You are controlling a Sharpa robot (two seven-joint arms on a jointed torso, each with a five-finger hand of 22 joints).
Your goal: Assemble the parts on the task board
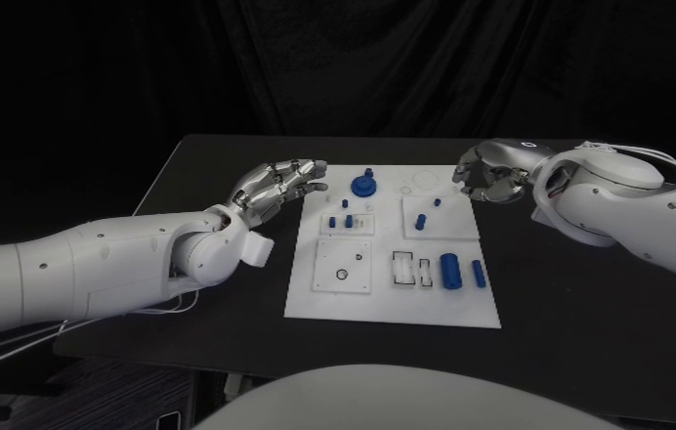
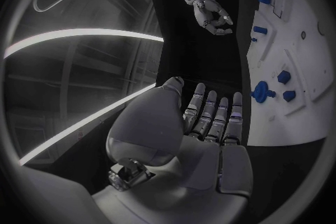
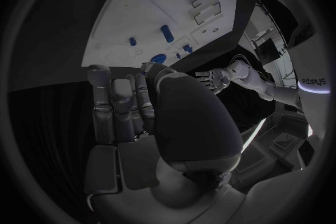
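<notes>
Left hand (image 1: 282, 184) released, fingers straight, just off board's (image 1: 321, 303) left edge. Right hand (image 1: 486, 178) empty, fingers loosely curled, off far right corner. Blue parts (image 1: 451, 270) on board.

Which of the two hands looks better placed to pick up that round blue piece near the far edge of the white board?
The left hand, probably. It hovers beside the board's far left corner, close to the round blue piece. The right hand sits off the task board's opposite side, farther away. Both hold nothing.
</notes>
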